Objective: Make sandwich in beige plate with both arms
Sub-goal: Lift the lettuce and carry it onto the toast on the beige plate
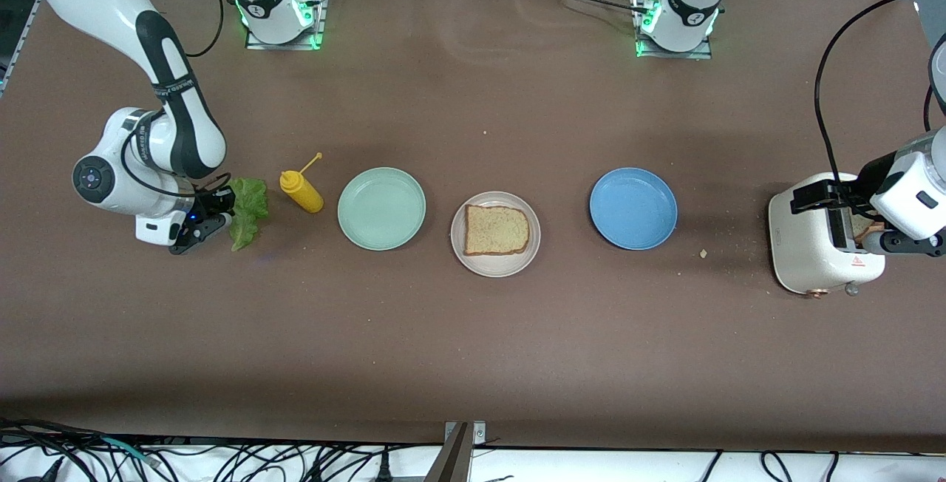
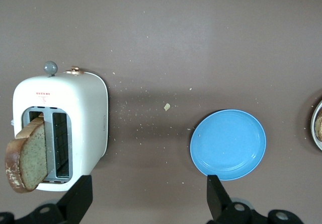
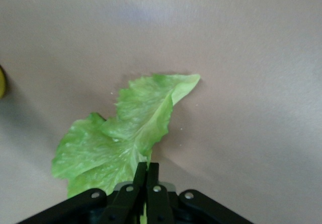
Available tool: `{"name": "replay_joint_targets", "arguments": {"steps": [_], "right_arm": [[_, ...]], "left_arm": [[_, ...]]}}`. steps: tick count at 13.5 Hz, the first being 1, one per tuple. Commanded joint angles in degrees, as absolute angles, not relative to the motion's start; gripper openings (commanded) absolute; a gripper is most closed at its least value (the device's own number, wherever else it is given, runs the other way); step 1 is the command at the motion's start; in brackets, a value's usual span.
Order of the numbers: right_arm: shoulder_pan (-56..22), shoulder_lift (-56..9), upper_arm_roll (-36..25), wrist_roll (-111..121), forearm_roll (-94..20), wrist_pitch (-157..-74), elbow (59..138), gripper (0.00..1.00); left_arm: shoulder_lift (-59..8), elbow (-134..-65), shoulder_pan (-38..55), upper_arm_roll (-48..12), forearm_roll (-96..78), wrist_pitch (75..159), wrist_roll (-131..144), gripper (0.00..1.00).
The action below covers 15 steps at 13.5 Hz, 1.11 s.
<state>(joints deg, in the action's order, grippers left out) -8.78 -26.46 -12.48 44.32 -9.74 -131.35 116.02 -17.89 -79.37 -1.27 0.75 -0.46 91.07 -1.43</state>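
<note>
The lettuce leaf (image 3: 126, 128), limp and easily torn, lies on the worktop (image 1: 473, 334) beside the mustard bottle (image 1: 301, 191); the right pincer (image 3: 146, 176) is clamped on its stem edge, probably the sturdiest hold. One bread slice (image 1: 496, 230) sits on the beige plate (image 1: 495, 265). The left pincer (image 2: 146, 196) hangs open over the toaster (image 2: 85, 128).

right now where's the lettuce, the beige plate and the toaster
lettuce leaf (image 3: 136, 123), right wrist view, middle of the leaf
beige plate (image 1: 495, 265), front view, bare rim nearest the camera
toaster (image 2: 85, 118), left wrist view, white side wall

2 white arms (image 1: 111, 16), black joint bands, black cables, seemingly green-lit bases.
</note>
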Motion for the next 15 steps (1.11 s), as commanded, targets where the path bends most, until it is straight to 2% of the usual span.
{"name": "replay_joint_targets", "arguments": {"steps": [1,8,11,15], "right_arm": [[-8.0,-25.84,-11.87,45.27,-9.93,-123.87,110.67,0.0],[-7.38,-24.61,-12.39,44.48,-10.54,-102.43,94.95,0.0],[-7.47,-23.91,-11.61,32.4,-11.51,-92.22,87.82,0.0],[-7.47,-21.1,-4.33,13.58,-17.91,-91.49,87.36,0.0]], "left_arm": [[-17.93,-79.01,-1.32,0.61,1.41,91.49,-0.97,1.0],[-18.19,-79.37,-3.51,0.62,1.84,93.16,-1.93,1.0],[-18.19,-79.37,-3.6,0.62,4.13,93.25,-1.93,1.0],[-18.11,-79.19,-4.74,0.62,5.45,93.43,-1.93,1.0]]}}
